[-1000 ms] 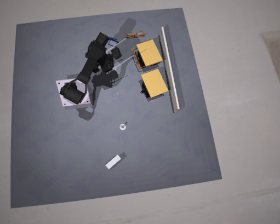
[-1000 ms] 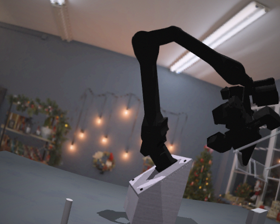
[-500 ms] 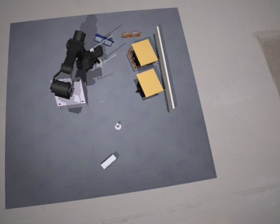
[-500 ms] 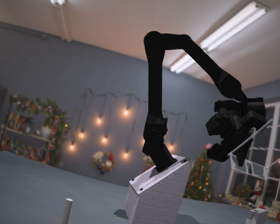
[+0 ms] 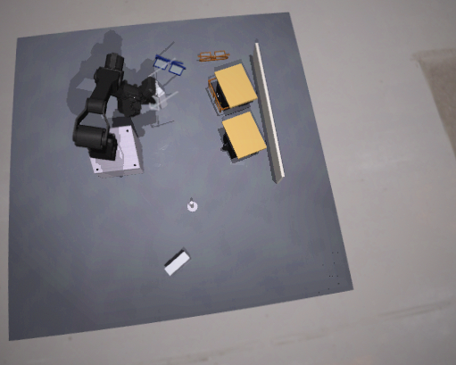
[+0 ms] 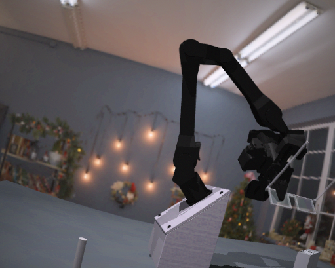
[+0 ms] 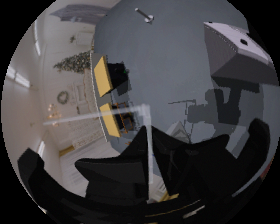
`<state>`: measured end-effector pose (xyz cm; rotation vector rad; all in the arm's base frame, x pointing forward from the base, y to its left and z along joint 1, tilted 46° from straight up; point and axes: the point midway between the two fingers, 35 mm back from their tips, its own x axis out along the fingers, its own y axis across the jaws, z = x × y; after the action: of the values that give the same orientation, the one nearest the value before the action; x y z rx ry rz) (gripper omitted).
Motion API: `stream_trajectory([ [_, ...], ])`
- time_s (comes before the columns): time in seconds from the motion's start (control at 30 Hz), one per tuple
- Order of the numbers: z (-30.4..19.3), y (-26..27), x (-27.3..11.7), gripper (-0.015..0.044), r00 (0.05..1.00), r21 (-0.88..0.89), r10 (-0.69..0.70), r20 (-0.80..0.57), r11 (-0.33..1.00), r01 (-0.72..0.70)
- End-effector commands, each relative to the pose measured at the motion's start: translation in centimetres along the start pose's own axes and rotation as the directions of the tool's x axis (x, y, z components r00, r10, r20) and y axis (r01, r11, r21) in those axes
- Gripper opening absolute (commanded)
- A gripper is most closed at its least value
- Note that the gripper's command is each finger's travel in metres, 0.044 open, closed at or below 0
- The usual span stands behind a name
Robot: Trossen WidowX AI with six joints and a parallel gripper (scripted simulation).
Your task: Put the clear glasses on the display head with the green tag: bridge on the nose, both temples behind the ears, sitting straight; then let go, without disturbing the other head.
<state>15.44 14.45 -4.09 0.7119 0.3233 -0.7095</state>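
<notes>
Blurry string lights and a Christmas tree point(image 6: 238, 207) point(image 7: 75, 61) stand behind the desk point(image 6: 54, 223) point(image 5: 252, 264) point(image 7: 150, 55). The clear glasses point(image 5: 168, 99) point(image 6: 305, 205) point(image 7: 146, 111) are up in the air, left of both heads, and the tool point(image 5: 153, 103) point(image 6: 282, 198) point(image 7: 146, 128) is clenched on them — so the pick-up looks done. The far head point(image 5: 236, 86) point(image 7: 110, 120) wears orange glasses point(image 5: 214, 95) point(image 7: 123, 116); the near head point(image 5: 244, 135) point(image 7: 103, 76) looks bare. I can't make out a green tag. Carrying, seating and letting go remain.

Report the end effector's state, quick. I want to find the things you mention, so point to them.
End effector point(image 6: 281, 197) point(image 7: 146, 128): closed on the clear glasses point(image 6: 305, 204) point(image 7: 149, 150), holding them up off the table.
</notes>
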Motion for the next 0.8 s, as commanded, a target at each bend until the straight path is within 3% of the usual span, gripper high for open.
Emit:
stream_trajectory([
  [0.0, -0.1, 0.1, -0.1, 0.0000, 1.000, 0.001, 0.001, -0.004, 1.000, -0.001],
  [0.5, -0.1, 0.2, -0.1, 0.0000, 1.000, 0.000, -0.002, -0.004, 1.000, 0.002],
  [0.77, 0.9, 1.3, 1.2, 0.0000, 0.996, -0.034, -0.082, 0.017, 0.996, 0.083],
])
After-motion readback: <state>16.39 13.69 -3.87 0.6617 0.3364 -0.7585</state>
